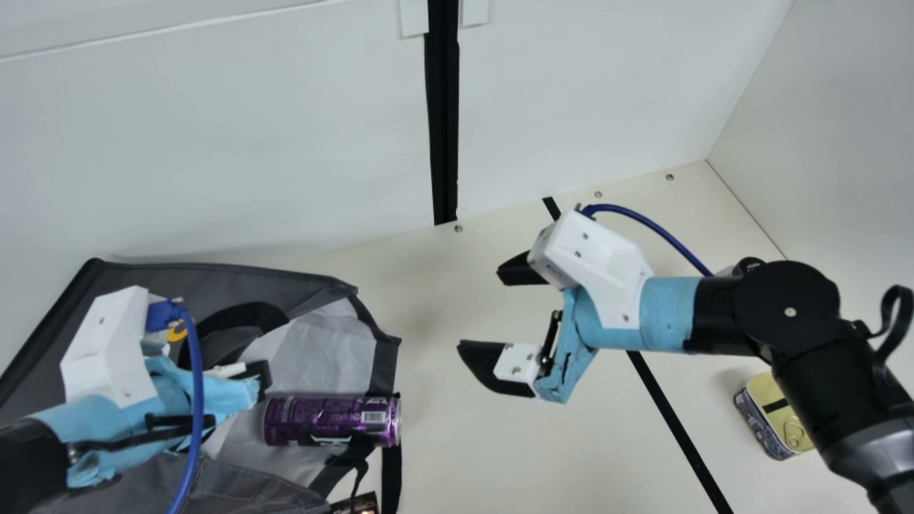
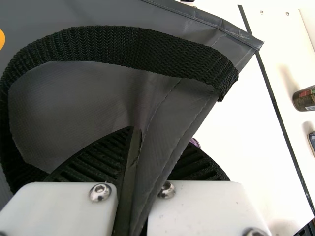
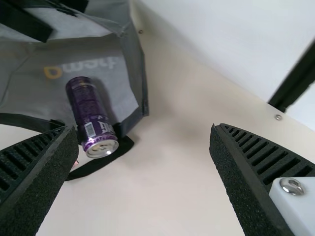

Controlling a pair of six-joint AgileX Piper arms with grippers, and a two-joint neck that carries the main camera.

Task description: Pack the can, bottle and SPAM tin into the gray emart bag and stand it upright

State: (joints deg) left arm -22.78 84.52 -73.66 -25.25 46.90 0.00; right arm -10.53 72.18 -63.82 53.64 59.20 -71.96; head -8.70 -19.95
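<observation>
- Just inside the mouth of the gray emart bag (image 1: 171, 282), the purple can (image 1: 314, 421) lies on its side, its silver end at the hem.
- Its long axis runs from the bag's inside out towards the right arm's half of the counter (image 1: 443, 450), roughly square across the hem.
- Right pincer (image 1: 480, 308): spread wide with nothing between its fingers, apart from the can and on the silver-end side, a little farther from the main view's near edge.
- Left pincer (image 2: 158, 142): closed on a fold of the bag's upper side, lifting it over the can's inner end.
- The left pincer is nearer but occupied, so I judge the right one better placed to push the silver end inward along that axis.
- A push off the axis could swing the can into the hem.
- Bottle (image 1: 750, 267) and SPAM tin (image 1: 767, 421) are on the right arm's side, well apart from the bag; both remain to be packed, and the bag to be stood up.
</observation>
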